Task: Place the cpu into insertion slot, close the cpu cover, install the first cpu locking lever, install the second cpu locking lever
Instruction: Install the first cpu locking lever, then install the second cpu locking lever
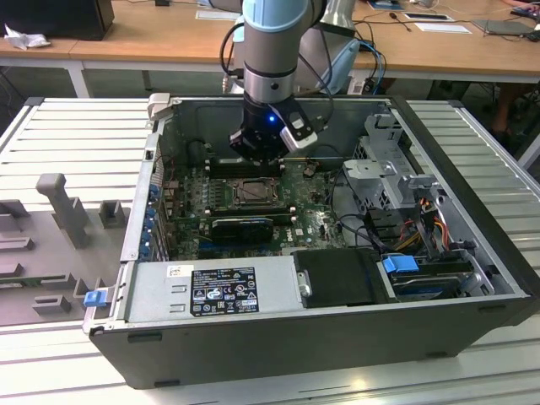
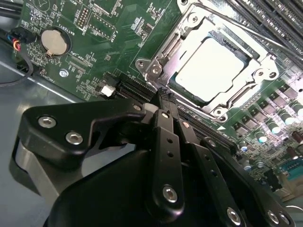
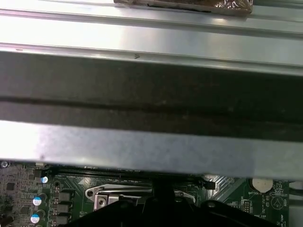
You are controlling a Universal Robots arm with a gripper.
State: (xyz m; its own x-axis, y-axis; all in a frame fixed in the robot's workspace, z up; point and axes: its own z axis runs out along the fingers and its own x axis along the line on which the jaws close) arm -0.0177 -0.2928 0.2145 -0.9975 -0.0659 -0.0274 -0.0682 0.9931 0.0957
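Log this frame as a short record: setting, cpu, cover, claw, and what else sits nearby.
setting: open computer case on a slatted metal table
cpu: pale square chip seated in the socket on the green motherboard
cpu cover: metal frame lying flat around the chip
claw: shut, empty, tips just beside the socket
nearby: round coin battery

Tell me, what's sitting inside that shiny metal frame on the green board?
A pale silvery cpu lies flat in the cpu cover, showing through its square opening. The socket underneath is hidden by the chip. The claw hovers beside it.
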